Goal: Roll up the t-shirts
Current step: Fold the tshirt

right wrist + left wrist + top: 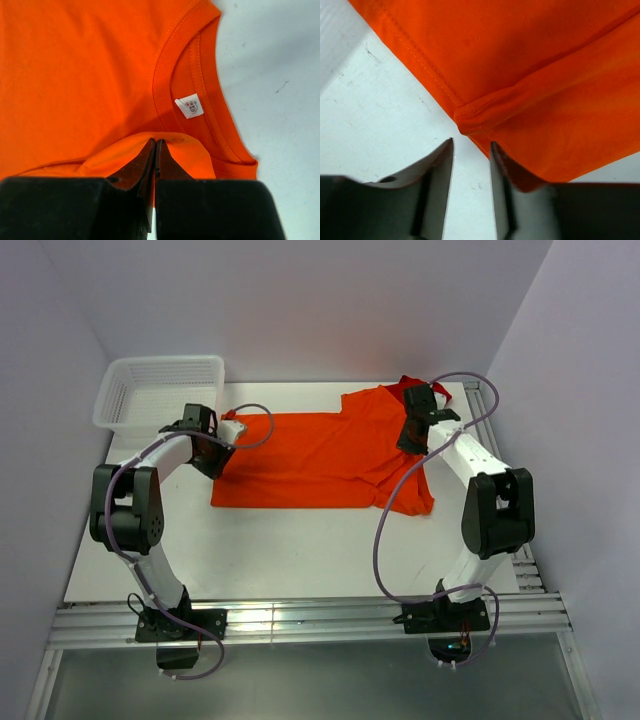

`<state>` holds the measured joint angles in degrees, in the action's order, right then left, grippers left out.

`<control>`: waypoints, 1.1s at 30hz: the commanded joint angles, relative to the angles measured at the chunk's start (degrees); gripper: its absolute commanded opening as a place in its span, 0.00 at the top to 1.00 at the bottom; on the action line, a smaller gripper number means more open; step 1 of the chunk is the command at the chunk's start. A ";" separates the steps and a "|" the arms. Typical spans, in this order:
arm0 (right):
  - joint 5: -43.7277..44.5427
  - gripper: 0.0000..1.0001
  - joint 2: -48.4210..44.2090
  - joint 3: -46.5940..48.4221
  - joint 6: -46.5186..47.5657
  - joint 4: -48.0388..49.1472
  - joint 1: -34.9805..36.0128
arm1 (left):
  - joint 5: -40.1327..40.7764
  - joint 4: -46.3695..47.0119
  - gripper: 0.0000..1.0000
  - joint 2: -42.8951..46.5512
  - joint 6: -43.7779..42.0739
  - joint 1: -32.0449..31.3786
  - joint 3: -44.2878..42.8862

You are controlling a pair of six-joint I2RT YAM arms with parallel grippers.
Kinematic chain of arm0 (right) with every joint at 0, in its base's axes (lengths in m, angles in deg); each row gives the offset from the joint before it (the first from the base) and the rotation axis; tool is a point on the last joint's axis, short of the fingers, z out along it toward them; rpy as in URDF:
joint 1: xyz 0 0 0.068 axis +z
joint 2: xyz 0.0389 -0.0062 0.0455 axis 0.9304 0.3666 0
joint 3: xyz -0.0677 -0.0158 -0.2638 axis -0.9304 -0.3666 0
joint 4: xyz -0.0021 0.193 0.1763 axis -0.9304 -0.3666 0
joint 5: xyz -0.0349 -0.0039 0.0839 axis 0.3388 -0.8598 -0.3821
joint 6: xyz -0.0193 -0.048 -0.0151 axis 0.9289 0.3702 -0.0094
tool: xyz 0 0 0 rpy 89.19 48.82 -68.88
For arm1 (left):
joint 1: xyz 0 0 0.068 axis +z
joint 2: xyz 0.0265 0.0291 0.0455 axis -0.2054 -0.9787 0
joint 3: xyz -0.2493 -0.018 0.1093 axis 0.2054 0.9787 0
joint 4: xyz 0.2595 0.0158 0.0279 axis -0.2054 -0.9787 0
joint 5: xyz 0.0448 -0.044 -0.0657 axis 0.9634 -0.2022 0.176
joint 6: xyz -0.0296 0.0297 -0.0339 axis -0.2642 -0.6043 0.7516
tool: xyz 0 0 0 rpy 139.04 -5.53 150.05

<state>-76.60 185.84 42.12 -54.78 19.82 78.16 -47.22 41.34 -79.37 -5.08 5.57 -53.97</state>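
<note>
Orange t-shirt (pixel 320 455): spread flat mid-counter (pixel 300 550), hem toward 9 o'clock and collar toward 3 o'clock, apparently laid out for rolling.
Right pincer (pixel 155 142): closed tight on a raised fold of orange cloth just beside the neck label (pixel 189 106), probably to hold that end taut.
Left pincer (pixel 471 145): jaws partly apart with only bare counter between them; the hem corner lies just ahead.
Red t-shirt (pixel 412 386): bunched at 1 o'clock, not yet handled.
</note>
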 commanded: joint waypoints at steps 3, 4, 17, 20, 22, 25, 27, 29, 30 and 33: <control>1.24 1.00 0.84 3.34 0.74 2.00 -0.97 | 0.85 0.88 0.54 0.73 1.11 0.31 -2.28; 1.33 1.00 0.92 3.51 0.57 2.09 -0.97 | 0.94 1.05 0.51 0.91 1.28 0.39 -2.28; -1.21 1.00 5.58 7.46 -0.49 1.83 -2.46 | -5.12 -3.60 0.43 5.30 1.46 1.19 0.53; -2.01 1.00 7.77 9.31 -0.40 1.22 -2.73 | -4.86 -3.17 0.44 6.45 1.46 1.19 2.46; -2.36 1.00 9.01 11.68 -0.23 0.43 -2.73 | -3.90 -2.29 0.44 6.71 1.37 1.19 3.87; -2.45 1.00 11.29 14.32 0.03 -0.63 -2.73 | -2.76 -1.50 0.44 6.27 1.46 1.19 5.45; -2.45 1.00 12.87 15.63 0.04 -1.33 -2.73 | -2.40 -0.36 0.44 6.27 1.55 1.19 6.68; -2.62 0.96 13.93 16.17 -0.05 -1.60 -2.73 | -2.05 0.26 0.44 5.84 1.72 1.19 7.13; -2.45 0.93 14.11 16.17 -0.14 -1.95 -2.73 | -1.79 0.44 0.44 5.75 1.90 1.19 7.39; -2.10 0.77 14.11 15.82 -0.67 -2.48 -2.73 | -0.64 1.58 0.44 5.66 1.99 1.19 8.18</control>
<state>-79.40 199.85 55.85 -55.35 18.64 75.96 -49.04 40.12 -74.54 -3.86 6.64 -46.45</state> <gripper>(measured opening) 0.209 0.563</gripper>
